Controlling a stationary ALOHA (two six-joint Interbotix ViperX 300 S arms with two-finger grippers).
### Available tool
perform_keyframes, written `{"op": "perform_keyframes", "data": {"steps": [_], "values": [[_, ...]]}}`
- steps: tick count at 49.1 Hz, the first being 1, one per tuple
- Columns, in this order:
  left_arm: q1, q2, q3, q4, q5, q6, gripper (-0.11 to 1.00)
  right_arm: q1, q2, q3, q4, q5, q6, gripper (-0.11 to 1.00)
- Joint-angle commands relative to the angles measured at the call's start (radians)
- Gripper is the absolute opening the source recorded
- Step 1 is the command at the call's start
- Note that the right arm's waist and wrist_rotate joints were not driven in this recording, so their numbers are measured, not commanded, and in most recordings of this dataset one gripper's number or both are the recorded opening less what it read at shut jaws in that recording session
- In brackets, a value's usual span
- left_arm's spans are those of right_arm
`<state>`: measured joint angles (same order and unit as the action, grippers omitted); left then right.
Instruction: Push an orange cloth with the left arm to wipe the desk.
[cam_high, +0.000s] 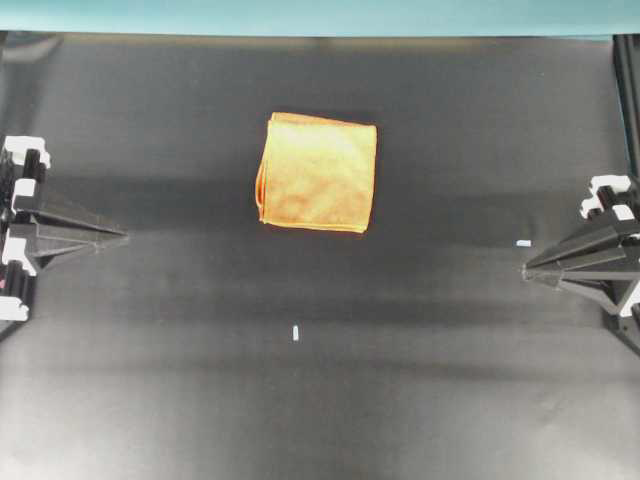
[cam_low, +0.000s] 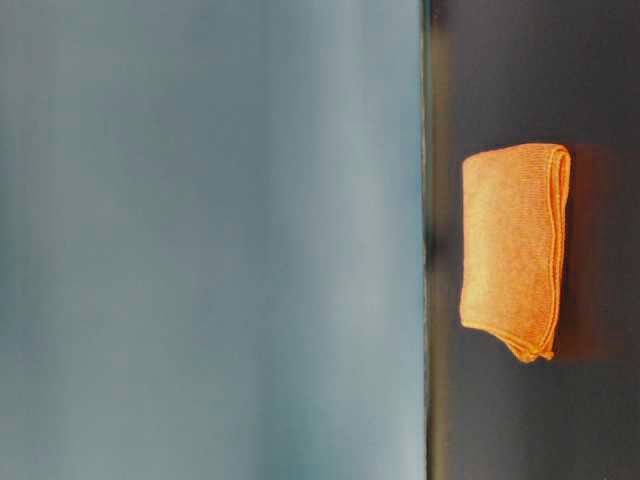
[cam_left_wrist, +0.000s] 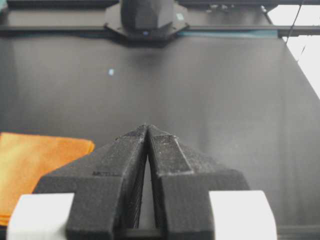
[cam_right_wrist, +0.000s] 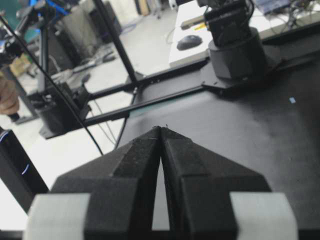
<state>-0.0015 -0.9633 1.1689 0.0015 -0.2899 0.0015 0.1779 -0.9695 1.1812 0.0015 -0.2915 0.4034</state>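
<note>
The orange cloth (cam_high: 318, 172) lies folded and square on the black desk (cam_high: 300, 410), a little behind the middle. It also shows in the table-level view (cam_low: 512, 245) and at the lower left of the left wrist view (cam_left_wrist: 35, 165). My left gripper (cam_high: 125, 237) is at the left edge of the desk, shut and empty, well clear of the cloth; its tips meet in the left wrist view (cam_left_wrist: 148, 126). My right gripper (cam_high: 525, 268) is at the right edge, shut and empty, its tips together (cam_right_wrist: 161, 128). The cloth is out of the right wrist view.
A teal edge strip (cam_high: 320, 15) runs along the far side of the desk. Small white tape marks sit near the middle front (cam_high: 296, 333) and near the right gripper (cam_high: 523, 243). The opposite arm's base stands at the far end in each wrist view (cam_left_wrist: 147, 15) (cam_right_wrist: 235, 45).
</note>
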Motion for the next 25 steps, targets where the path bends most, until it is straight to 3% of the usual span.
{"op": "perform_keyframes", "data": {"steps": [1,5,15,25], "values": [[0.009,0.029,-0.021,0.038,0.061,-0.055,0.06,0.000,0.015,-0.015,0.000,-0.002,0.000,0.03],[0.020,0.049,-0.014,0.038,0.084,-0.084,0.00,0.000,0.014,-0.009,0.000,0.051,0.000,0.00],[0.029,0.057,0.008,0.040,0.040,-0.098,0.00,-0.002,-0.011,-0.009,0.002,0.107,0.000,0.00],[0.124,0.232,-0.129,0.041,0.213,-0.077,0.00,0.000,-0.009,-0.008,0.002,0.158,0.000,0.00]]}}
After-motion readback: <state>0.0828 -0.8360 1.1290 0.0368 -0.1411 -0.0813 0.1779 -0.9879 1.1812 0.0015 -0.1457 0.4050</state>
